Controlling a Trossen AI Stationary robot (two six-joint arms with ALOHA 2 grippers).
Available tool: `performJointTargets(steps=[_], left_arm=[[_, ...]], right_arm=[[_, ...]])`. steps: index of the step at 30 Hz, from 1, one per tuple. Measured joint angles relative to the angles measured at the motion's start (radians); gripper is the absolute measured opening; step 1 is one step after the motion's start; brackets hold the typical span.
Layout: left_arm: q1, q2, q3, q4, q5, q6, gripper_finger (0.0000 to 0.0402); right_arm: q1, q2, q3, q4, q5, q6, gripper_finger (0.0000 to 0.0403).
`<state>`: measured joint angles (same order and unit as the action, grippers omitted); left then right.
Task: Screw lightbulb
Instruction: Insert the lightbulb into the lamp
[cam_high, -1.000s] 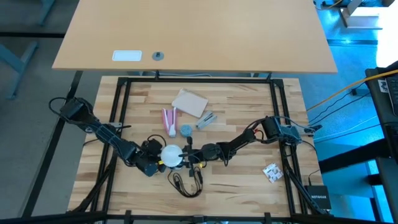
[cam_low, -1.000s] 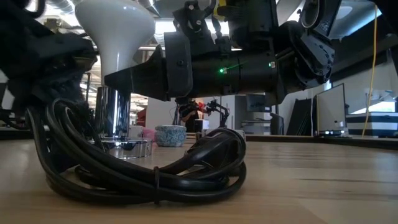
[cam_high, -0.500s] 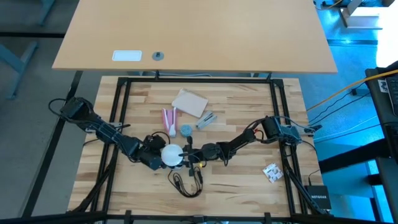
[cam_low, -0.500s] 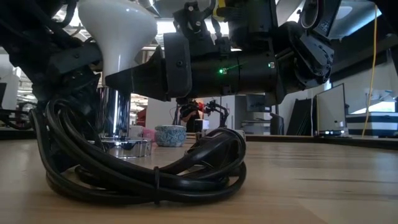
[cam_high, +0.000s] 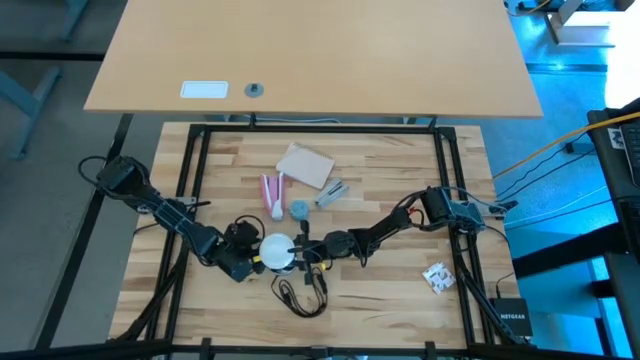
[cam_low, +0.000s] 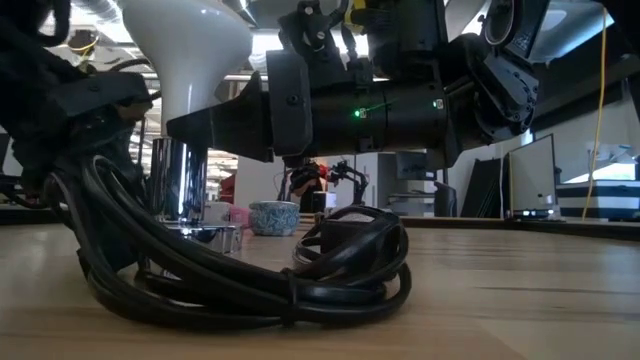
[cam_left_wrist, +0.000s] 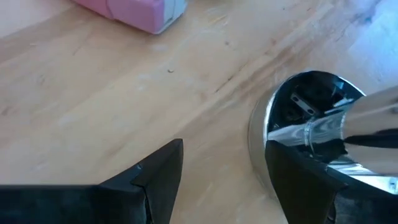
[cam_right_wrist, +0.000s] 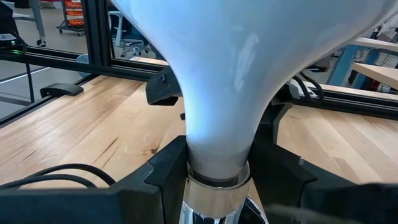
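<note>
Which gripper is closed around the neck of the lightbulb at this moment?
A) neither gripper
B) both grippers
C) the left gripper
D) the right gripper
D: in the right wrist view the right gripper clamps the lightbulb at its narrow neck, while the left gripper stands open beside the chrome base below it.

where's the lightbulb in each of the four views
High view: the lightbulb is a white dome low and left of centre, between both arms.
Low view: upper left, dome up, neck narrowing downward.
Left wrist view: only its silvery base shows, at the right edge.
Right wrist view: it fills the centre.
Shared landmark: the black cord beside it.
</note>
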<state>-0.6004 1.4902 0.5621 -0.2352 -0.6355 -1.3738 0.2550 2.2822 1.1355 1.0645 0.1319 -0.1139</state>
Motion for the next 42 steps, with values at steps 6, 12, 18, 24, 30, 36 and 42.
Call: performJointTargets(steps=[6, 12, 18, 24, 30, 36, 42], left_arm=[[-0.004, 0.0, 0.0, 0.012, -0.019, 0.003, 0.0221], [-0.003, 0.0, 0.0, 0.016, -0.115, -0.037, 0.0221], [-0.016, 0.001, 0.0, 0.066, -0.104, -0.007, 0.0221], [-0.015, 0.004, 0.0, 0.089, -0.104, 0.046, 0.0221], [-0.014, 0.043, 0.0, 0.098, -0.072, 0.046, 0.0221], [-0.015, 0.072, 0.001, 0.113, -0.064, 0.046, 0.0221], [-0.02, 0.072, 0.001, 0.109, -0.05, 0.045, 0.0221]], right_arm=[[0.0, 0.0, 0.0, 0.0, 0.004, 0.0, 0.0166], [0.0, 0.0, 0.0, 0.0, 0.005, 0.0, 0.0166], [0.0, 0.0, 0.0, 0.0, 0.006, 0.0, 0.0166], [0.0, 0.0, 0.0, 0.0, 0.006, 0.0, 0.0166], [0.0, 0.0, 0.0, 0.0, 0.006, 0.0, 0.0166], [0.0, 0.0, 0.0, 0.0, 0.006, 0.0, 0.0166], [0.0, 0.0, 0.0, 0.0, 0.011, 0.001, 0.0166]])
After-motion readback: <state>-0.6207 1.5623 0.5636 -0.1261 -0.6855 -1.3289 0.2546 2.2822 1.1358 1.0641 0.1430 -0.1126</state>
